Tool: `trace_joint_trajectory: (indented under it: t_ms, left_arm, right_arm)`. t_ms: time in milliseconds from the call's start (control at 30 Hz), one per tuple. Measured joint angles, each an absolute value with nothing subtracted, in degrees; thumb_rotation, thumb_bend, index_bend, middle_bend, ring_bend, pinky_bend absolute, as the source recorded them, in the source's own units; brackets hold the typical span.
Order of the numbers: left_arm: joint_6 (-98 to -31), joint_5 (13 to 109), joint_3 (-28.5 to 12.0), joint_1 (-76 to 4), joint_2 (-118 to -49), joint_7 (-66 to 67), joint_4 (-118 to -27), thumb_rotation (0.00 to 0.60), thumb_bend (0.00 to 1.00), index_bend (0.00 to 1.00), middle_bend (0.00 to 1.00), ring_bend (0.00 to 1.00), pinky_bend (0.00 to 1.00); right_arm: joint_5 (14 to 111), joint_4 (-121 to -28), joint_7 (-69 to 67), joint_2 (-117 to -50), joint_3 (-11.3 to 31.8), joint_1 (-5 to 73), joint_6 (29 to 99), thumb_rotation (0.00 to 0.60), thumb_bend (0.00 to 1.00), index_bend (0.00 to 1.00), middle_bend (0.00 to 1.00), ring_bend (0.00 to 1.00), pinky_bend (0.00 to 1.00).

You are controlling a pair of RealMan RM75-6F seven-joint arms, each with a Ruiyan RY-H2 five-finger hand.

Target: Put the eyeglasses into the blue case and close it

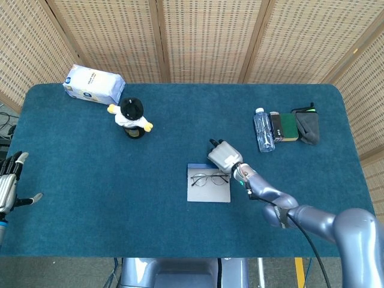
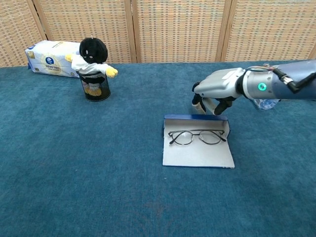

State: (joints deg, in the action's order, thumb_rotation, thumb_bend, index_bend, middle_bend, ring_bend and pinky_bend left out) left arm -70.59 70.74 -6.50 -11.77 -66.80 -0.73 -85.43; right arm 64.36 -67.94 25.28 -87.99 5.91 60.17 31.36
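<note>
The blue case (image 2: 196, 120) lies open on the cloth, its pale inner flap (image 1: 208, 192) spread flat toward me. The eyeglasses (image 2: 197, 137) rest folded on that pale inside, lenses up, also seen in the head view as eyeglasses (image 1: 209, 178). My right hand (image 2: 220, 90) is down at table level just behind the case's far right corner, fingers curled downward and holding nothing; whether they touch the blue wall I cannot tell. In the head view the right hand (image 1: 225, 156) sits at the case's upper right. My left hand (image 1: 9, 183) stays at the table's left edge, fingers spread, empty.
A black mesh cup with a plush doll (image 2: 94, 66) stands at the back left, a tissue pack (image 2: 49, 57) behind it. A water bottle (image 1: 263, 130), a dark green book (image 1: 288, 126) and a grey pouch (image 1: 308, 127) lie at the right.
</note>
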Motion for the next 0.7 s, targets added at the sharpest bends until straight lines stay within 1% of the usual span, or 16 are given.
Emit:
trace_joint_trajectory:
  t_ms: [100,133,167,200,233,267,333,367,467,567,700]
  left_arm:
    - [-70.5,71.0,-6.4,-11.9,-66.9,-0.5,-85.5,0.600,0.00,0.00,0.00,0.00,0.00]
    - [-70.5,71.1,-6.3,-11.9,-66.9,-0.4,-85.5,0.600,0.00,0.00,0.00,0.00,0.00]
    - [-70.6,71.1,-6.3,-11.9,-66.9,-0.4,-85.6,0.600,0.00,0.00,0.00,0.00,0.00]
    - [-70.6,71.2,-6.3,-11.9,-66.9,-0.4,-85.6,0.600,0.00,0.00,0.00,0.00,0.00]
    - [-70.7,71.3,-6.3,-11.9,-66.9,-0.4,-85.7,0.600,0.00,0.00,0.00,0.00,0.00]
    - [-70.7,71.3,-6.3,-11.9,-66.9,-0.4,-85.7,0.600,0.00,0.00,0.00,0.00,0.00]
    - [-70.7,71.3,-6.3,-11.9,-66.9,-0.3,-85.7,0.600,0.00,0.00,0.00,0.00,0.00]
    - [-70.6,71.3,-6.2,-11.9,-66.9,-0.3,-85.7,0.600,0.00,0.00,0.00,0.00,0.00]
    - [-70.4,71.2,-6.2,-12.0,-67.0,-0.2,-85.6,0.600,0.00,0.00,0.00,0.00,0.00]
    - [-70.2,71.1,-6.1,-12.1,-67.1,0.0,-85.5,0.600,0.00,0.00,0.00,0.00,0.00]
    - [-70.1,70.8,-6.2,-12.2,-67.3,0.4,-85.4,0.600,0.00,0.00,0.00,0.00,0.00]
  right_arm:
    - [67.1,-70.7,24.8,-85.7,4.5,58.7,33.6,0.600,1.00,0.44,0.27,0.07,0.19]
    - [67.8,-71.1,24.6,-85.5,4.3,58.3,34.6,0.600,1.00,0.40,0.20,0.06,0.19]
    - [68.7,-71.4,24.1,-85.3,4.2,57.6,36.3,0.600,0.95,0.35,0.12,0.04,0.19]
    - [69.5,-71.6,23.6,-85.2,4.2,57.1,37.8,0.600,0.88,0.31,0.07,0.02,0.19]
    - [70.3,-71.7,23.0,-85.1,4.2,56.5,39.5,0.600,0.74,0.26,0.02,0.00,0.19]
    - [71.3,-71.8,22.1,-85.1,4.3,55.7,41.9,0.600,0.58,0.24,0.00,0.00,0.19]
    - [72.8,-71.9,20.6,-85.2,4.6,54.3,46.1,0.600,0.41,0.23,0.00,0.00,0.19]
    - [73.9,-72.0,19.5,-85.3,4.8,53.3,49.2,0.600,0.36,0.22,0.00,0.00,0.19]
    - [76.8,-72.8,16.4,-85.6,5.0,50.1,57.0,0.600,0.33,0.22,0.00,0.00,0.19]
    - [80.7,-74.9,13.0,-85.6,4.1,46.1,63.1,0.600,0.31,0.22,0.00,0.00,0.19]
    - [85.5,-77.5,10.8,-85.7,1.1,42.5,66.9,0.600,0.31,0.25,0.00,0.00,0.19]
